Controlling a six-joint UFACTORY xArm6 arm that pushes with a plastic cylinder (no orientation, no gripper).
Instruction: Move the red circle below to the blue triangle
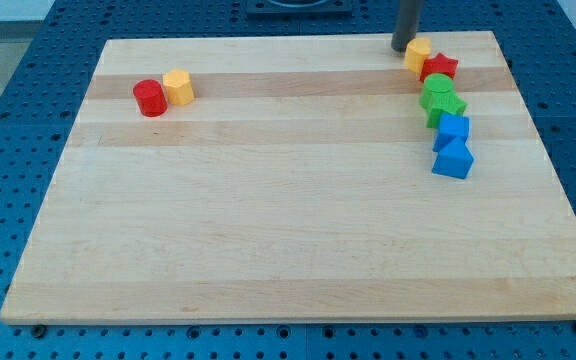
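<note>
Camera view: my tip (401, 47) rests on the wooden worktop (288, 230) at the view's top, toward the right. No fingers exist on this rod, so there is nothing open or closed to report, and it holds nothing.

Just to the right of my tip, touching or nearly so, sits a yellow block (418, 53). Past that, lower right of the tip, lies the red star (439, 67). Below the tip and slightly right come two green blocks, a rounded one (436, 90) and another (445, 108) under it. Beneath those sit a blue cube (453, 129) and then the blue triangle (453, 160), lowest of the column.

Far to the left of my tip, well apart from it, stands the red circle (150, 98), touching a second yellow block (178, 87) on its right side.
</note>
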